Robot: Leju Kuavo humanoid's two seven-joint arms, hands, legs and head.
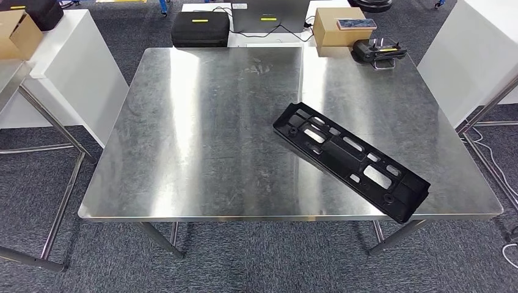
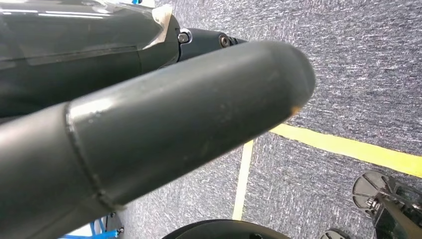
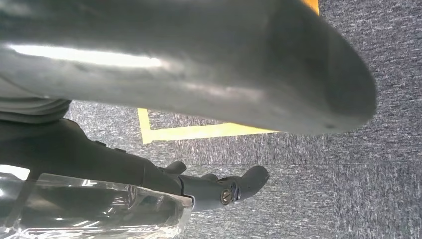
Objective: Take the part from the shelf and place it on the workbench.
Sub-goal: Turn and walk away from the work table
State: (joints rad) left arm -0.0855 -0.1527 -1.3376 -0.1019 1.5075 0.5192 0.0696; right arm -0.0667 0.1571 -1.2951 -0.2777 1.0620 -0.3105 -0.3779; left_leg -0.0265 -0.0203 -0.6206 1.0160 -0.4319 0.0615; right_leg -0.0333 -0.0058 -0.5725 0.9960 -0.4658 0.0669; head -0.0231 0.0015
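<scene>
The black plastic part, a long flat frame pierced with slots and holes, lies on the steel surface toward its 4 o'clock corner, set on a slant from 10 o'clock to 4 o'clock, with its near end jutting just past the front edge of the surface. Nothing touches it. At 12 o'clock beyond the far edge sit a black case, a grey laptop with a dark cable, and a cardboard box; a small black device rests at the 1 o'clock corner of the surface. A white cabinet stands off at 10 o'clock with another cardboard box on it. In the left wrist view the left hand hangs over grey carpet crossed by a yellow line, its thick grey thumb close to the lens and nothing in its grasp that I can see; whether the fingers are spread or curled I cannot tell. In the right wrist view the right hand likewise hangs above carpet, dark fingers loosely extended below the thumb, holding nothing.
</scene>
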